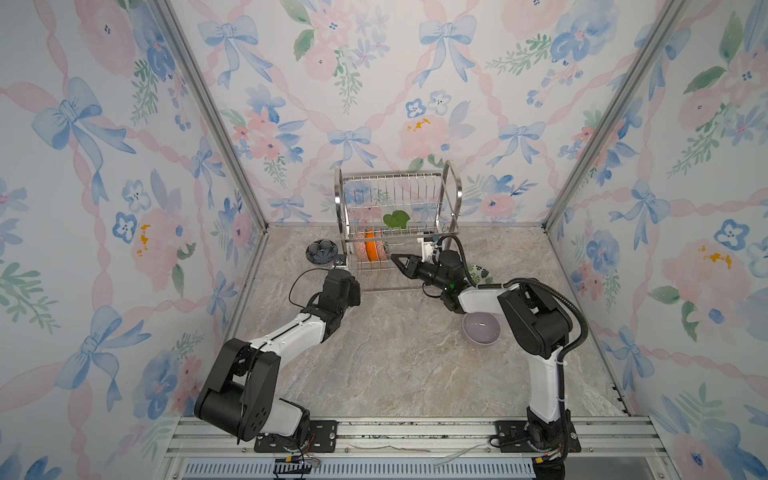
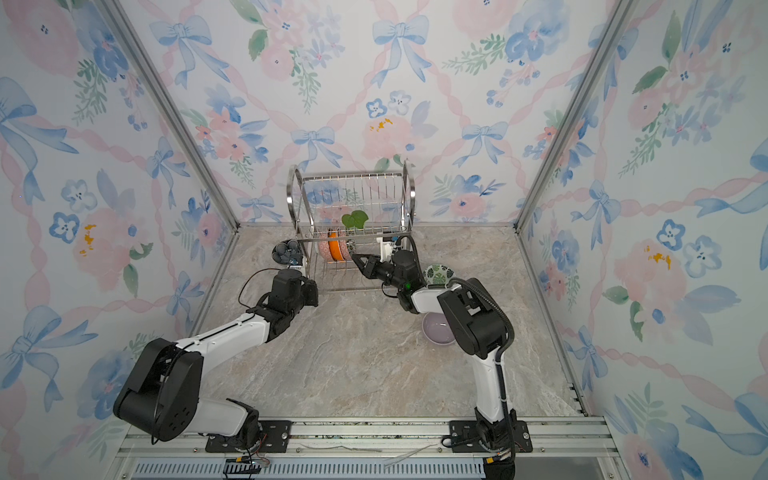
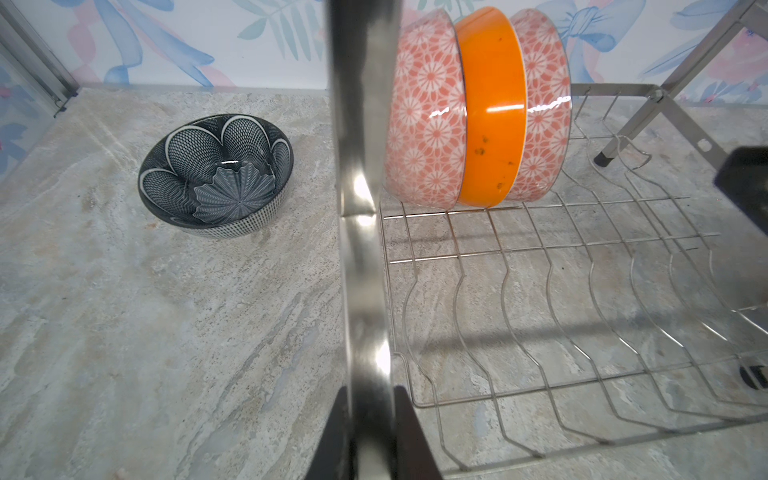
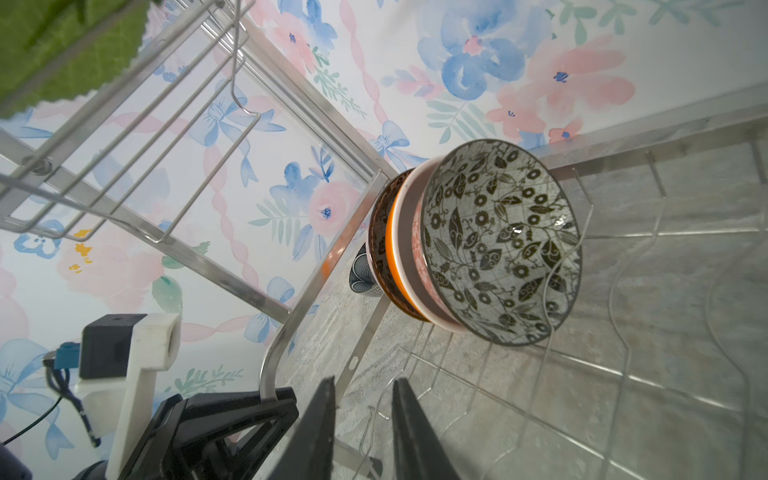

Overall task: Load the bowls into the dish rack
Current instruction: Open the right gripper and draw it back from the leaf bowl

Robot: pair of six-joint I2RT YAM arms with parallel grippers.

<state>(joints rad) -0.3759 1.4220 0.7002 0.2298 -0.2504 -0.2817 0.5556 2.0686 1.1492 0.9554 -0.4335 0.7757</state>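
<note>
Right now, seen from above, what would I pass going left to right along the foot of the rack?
The dark blue bowl → three bowls standing on edge in the dish rack → the right hand → the green-leaf bowl.

Robot test cell dressed up as a kitchen, not a real home. Giveaways: 3 wallpaper panels [image 1: 374, 104] (bows, flowers) set into bare aluminium posts [image 1: 210, 112], boxing in a marble-look tabletop [image 1: 395, 353]. Slotted aluminium rail [image 1: 415, 430] runs along the front, 2 arm bases bolted to it on black plates [image 1: 324, 434], loose cables [image 1: 297, 460] hanging off. The kitchen part is only props: a steel dish rack [image 1: 397, 195] and a few bowls [image 1: 321, 251].
</note>
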